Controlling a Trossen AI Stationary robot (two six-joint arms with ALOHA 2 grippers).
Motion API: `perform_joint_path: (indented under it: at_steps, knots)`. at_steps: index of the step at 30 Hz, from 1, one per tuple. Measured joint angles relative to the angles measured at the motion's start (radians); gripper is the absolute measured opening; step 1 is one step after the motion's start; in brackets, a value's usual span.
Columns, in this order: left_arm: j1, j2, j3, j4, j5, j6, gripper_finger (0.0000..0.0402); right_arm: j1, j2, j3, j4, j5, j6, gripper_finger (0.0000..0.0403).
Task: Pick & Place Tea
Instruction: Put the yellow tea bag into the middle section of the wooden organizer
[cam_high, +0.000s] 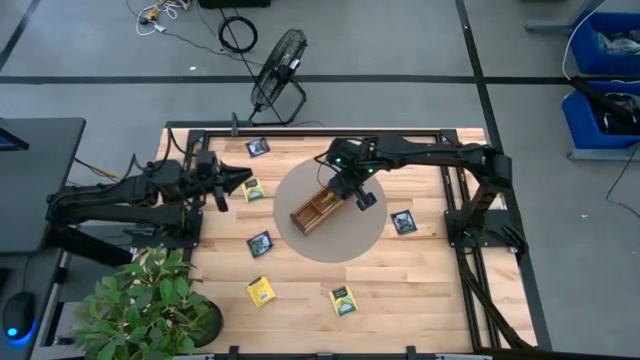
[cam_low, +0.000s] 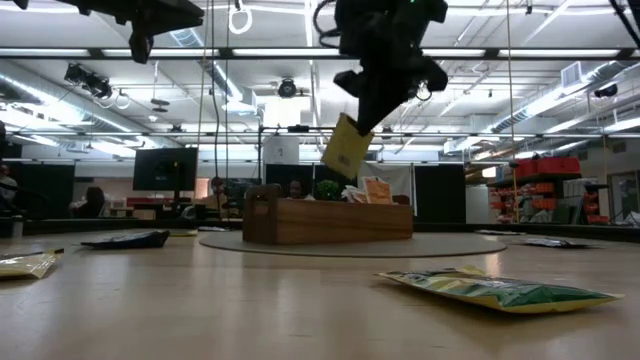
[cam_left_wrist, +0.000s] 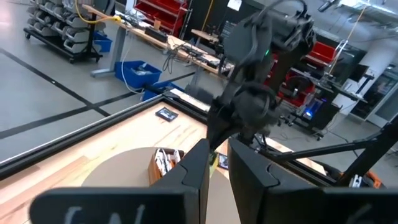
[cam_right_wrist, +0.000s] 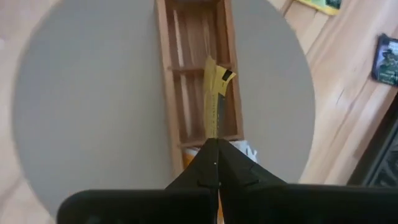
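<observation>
Nearest in the low view, a green packet (cam_low: 500, 290) flat on the wooden table (cam_high: 420, 290), with a yellowish packet (cam_low: 25, 264) and a dark packet (cam_low: 125, 240) off to the side. Farther in, on the round grey mat (cam_high: 365, 235), the wooden tray (cam_low: 330, 220) with a few packets upright in one end compartment. Directly above it, right gripper (cam_right_wrist: 217, 144) pinched narrow on a yellow tea packet (cam_right_wrist: 216, 84), packet hanging edge-down, tilted, clear of the tray. Step in hand, by judgement: placing, carry finished, lowering not yet done. Next move calls for a straight descent into the middle compartment, then release without catching a divider. Farthest back, left gripper (cam_high: 240, 181) waiting near the table's left edge, fingers close together, apparently holding nothing.
</observation>
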Motion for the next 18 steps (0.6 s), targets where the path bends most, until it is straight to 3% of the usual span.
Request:
perform_joint_path:
  at_steps: [7, 18]
  knots:
    - [0.000, -0.016, 0.000, -0.004, -0.002, -0.007, 0.0060, 0.000, 0.086, 0.034, -0.015, 0.090, -0.103, 0.0000]
    - [0.000, -0.015, 0.000, -0.027, -0.003, -0.008, 0.0060, 0.000, 0.119, 0.035, 0.060, 0.091, -0.156, 0.0000]
